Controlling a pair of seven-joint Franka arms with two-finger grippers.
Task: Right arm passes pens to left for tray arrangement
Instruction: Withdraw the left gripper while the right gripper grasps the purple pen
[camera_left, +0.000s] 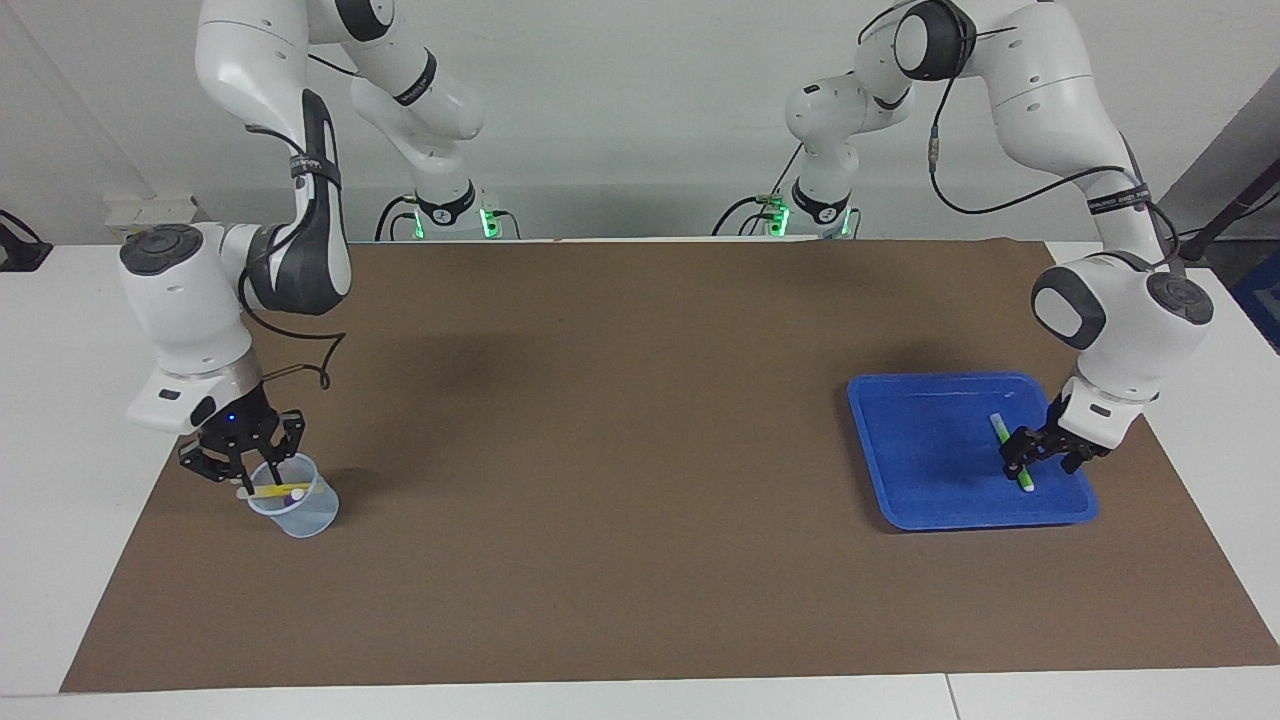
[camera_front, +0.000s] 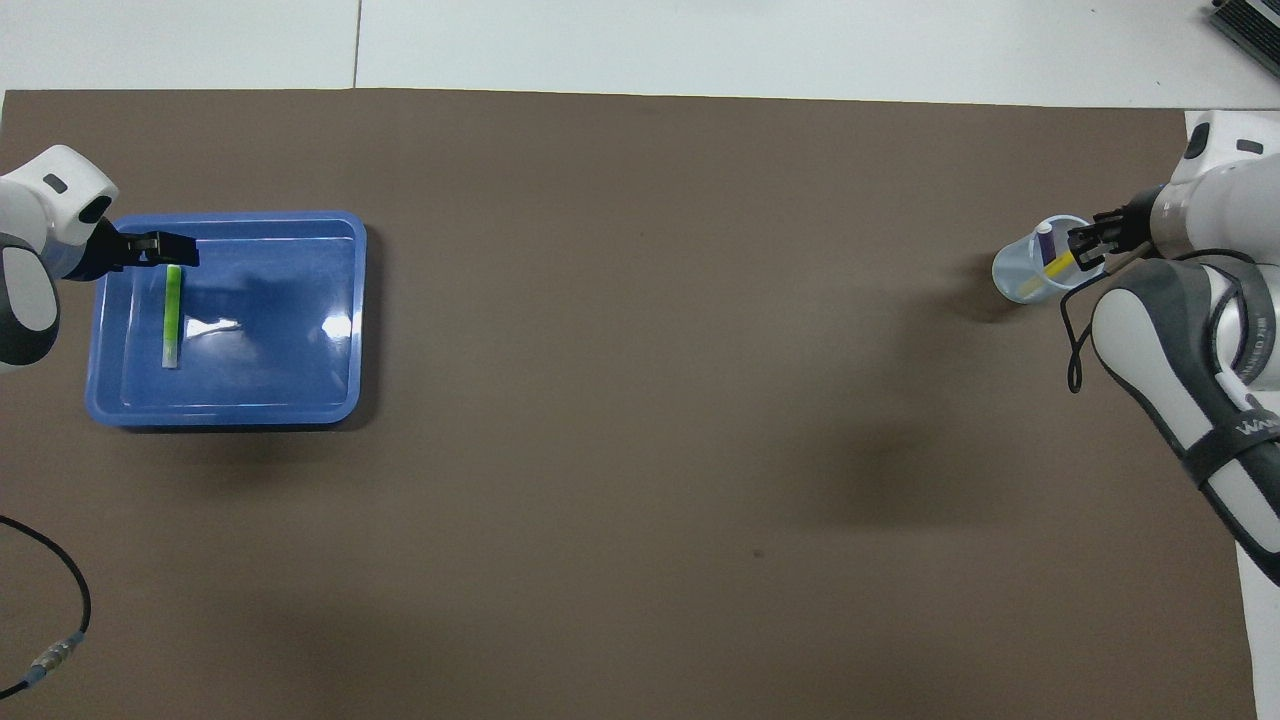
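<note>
Now | green pen (camera_left: 1010, 452) in tray (camera_left: 920, 470) | left fingers (camera_left: 1018, 446) spread above

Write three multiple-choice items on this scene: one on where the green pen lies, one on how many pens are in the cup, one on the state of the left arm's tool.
1. The slim bright green marker pen lies:
A. in the shallow bright blue plastic tray
B. in the cup
C. on the brown mat

2. Pens in the small translucent pale-blue cup:
A. none
B. two
C. four

3. The left arm's tool is:
A. shut on the green pen
B. holding the cup
C. open over the tray

Key: 1 A, the pen rests flat on the tray floor. 2 B, one purple pen and one yellow pen show. 3 C, its fingers stand apart and the pen lies free.
</note>
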